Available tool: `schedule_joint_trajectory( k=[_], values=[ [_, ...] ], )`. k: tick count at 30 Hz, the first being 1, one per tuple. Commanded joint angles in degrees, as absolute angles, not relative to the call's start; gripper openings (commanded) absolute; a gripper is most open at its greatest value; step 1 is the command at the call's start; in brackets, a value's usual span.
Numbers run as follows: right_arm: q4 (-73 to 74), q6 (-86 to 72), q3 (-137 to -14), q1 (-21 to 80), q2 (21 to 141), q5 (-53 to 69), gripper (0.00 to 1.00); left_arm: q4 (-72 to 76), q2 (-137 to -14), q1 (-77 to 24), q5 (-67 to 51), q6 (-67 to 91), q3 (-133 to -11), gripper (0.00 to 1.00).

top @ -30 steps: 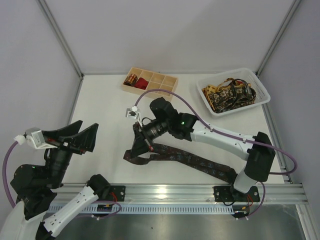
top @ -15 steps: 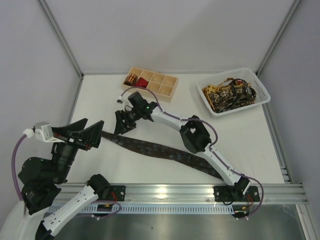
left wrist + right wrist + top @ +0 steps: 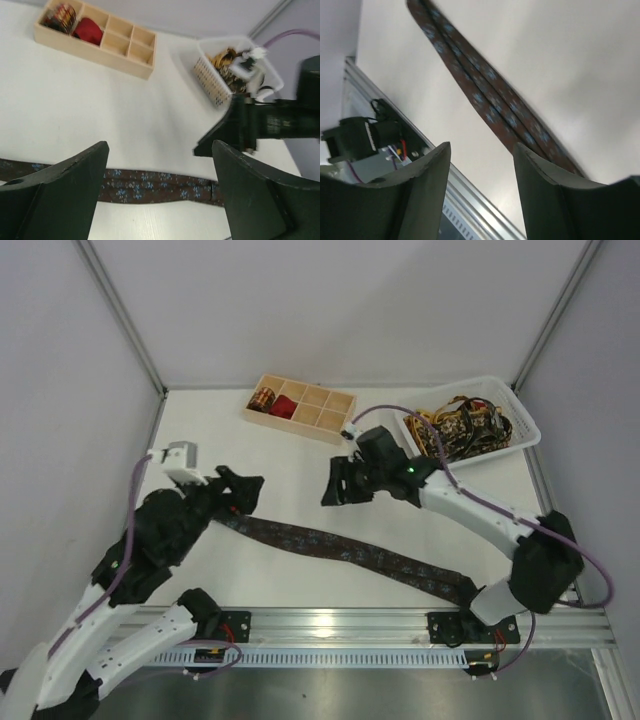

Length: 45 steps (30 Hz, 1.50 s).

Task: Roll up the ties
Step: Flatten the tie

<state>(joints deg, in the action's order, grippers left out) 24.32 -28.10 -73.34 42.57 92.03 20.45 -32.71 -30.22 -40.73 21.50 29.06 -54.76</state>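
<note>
1. Across the near half of the table [image 3: 300,455]: dark brown tie [image 3: 340,552], lying flat, running from left to near right.
2. Left gripper [image 3: 246,500]: jaws spread, empty, over the tie's left end.
3. Right gripper [image 3: 331,486]: jaws spread, empty, just beyond the tie's middle, apart.

a dark brown tie [image 3: 340,552] lies flat, slanting across the worktop [image 3: 300,465]; left fingers [image 3: 245,483] are over its left end, right fingers [image 3: 332,492] apart from it.
</note>
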Motion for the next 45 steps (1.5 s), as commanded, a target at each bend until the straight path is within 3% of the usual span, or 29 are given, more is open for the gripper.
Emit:
schedule_joint_trajectory(
  k=[1, 4, 8, 12, 17, 23, 31, 34, 37, 39, 40, 41, 43, 45],
  values=[
    [31.6, -33.0, -61.1, 43.4, 81.8, 8.3, 0.57, -32.3, -37.6, -40.7, 14.0, 31.6, -52.0, 0.91],
    [33.4, -39.4, -50.8, 43.8, 71.3, 6.0, 0.51, -29.6, -43.4, -40.7, 11.0, 33.9, -51.1, 0.89],
    [35.2, -49.5, -39.9, 45.8, 60.1, 4.0, 0.17, -28.1, -49.4, -40.7, 9.8, 36.3, -51.5, 0.89],
    [34.3, -59.1, -33.5, 54.5, 54.8, 0.3, 0.18, -29.5, -57.5, -40.7, 5.7, 36.7, -52.5, 0.89],
    [33.1, -67.3, -29.3, 60.0, 57.9, -3.6, 0.17, -28.5, -62.4, -40.7, 3.8, 37.0, -50.7, 0.87],
    [30.0, -67.9, -26.6, 54.9, 62.0, -11.1, 0.17, -29.5, -60.3, -40.7, 6.1, 38.2, -49.4, 0.88],
    [24.8, -58.6, -28.6, 39.7, 69.0, -14.2, 0.2, -33.4, -57.0, -40.8, 5.4, 35.4, -48.4, 0.85],
    [25.1, -51.1, -32.7, 35.8, 71.4, -14.0, 0.21, -32.3, -57.0, -40.7, 5.7, 34.5, -47.5, 0.93],
    [26.8, -45.6, -35.7, 35.9, 72.1, -14.1, 0.23, -29.8, -58.9, -40.6, 2.3, 29.8, -50.4, 0.93],
    [25.2, -42.2, -36.3, 38.8, 70.8, -12.7, 0.24, -29.4, -62.8, -40.2, 1.8, 26.6, -54.7, 0.88],
    [25.2, -41.7, -36.6, 40.7, 70.2, -13.4, 0.25, -30.4, -64.5, -38.3, 3.1, 24.1, -56.4, 0.73],
    [23.7, -41.3, -36.6, 44.2, 69.3, -13.4, 0.25, -30.6, -68.9, -36.6, 2.6, 23.0, -57.7, 0.67],
    [18.9, -43.5, -36.4, 47.0, 69.3, -11.0, 0.25, -29.6, -76.9, -28.8, -9.0, 20.7, -60.1, 0.56],
    [15.0, -45.8, -36.4, 49.4, 71.5, -7.9, 0.22, -30.2, -81.4, -24.5, -16.4, 20.3, -63.4, 0.38]
  ],
)
